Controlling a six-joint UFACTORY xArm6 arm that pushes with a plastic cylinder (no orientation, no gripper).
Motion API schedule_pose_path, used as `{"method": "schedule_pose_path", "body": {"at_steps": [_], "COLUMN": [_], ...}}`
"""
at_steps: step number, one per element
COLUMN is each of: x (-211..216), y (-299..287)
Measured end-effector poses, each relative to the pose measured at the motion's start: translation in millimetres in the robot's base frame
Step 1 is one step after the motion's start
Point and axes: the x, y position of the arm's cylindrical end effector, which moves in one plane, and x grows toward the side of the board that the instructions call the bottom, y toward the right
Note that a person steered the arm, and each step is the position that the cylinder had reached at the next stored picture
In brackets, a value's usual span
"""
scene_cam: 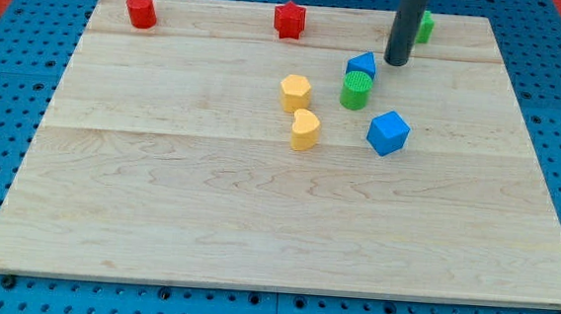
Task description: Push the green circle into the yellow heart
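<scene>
One bare rod, no fingers to pinch. Set with my tip (397, 62) beyond green circle (356, 89), opposite yellow heart (305, 130), seemingly for pushing.

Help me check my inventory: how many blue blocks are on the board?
2: one blue block touching the green circle at its upper edge, another blue block toward the view's lower right of it. None seems hidden.

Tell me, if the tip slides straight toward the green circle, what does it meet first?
Probably the small blue block: it sits between my tip and the green circle, touching the circle's upper edge. Depth is uncertain.
</scene>
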Motion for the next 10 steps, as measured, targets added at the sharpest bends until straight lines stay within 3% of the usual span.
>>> {"method": "schedule_pose_path", "body": {"at_steps": [1,3,5,7,8,10], "x": [1,47,106,155,176,210], "y": [-42,-26,-103,-85,-48,-135]}}
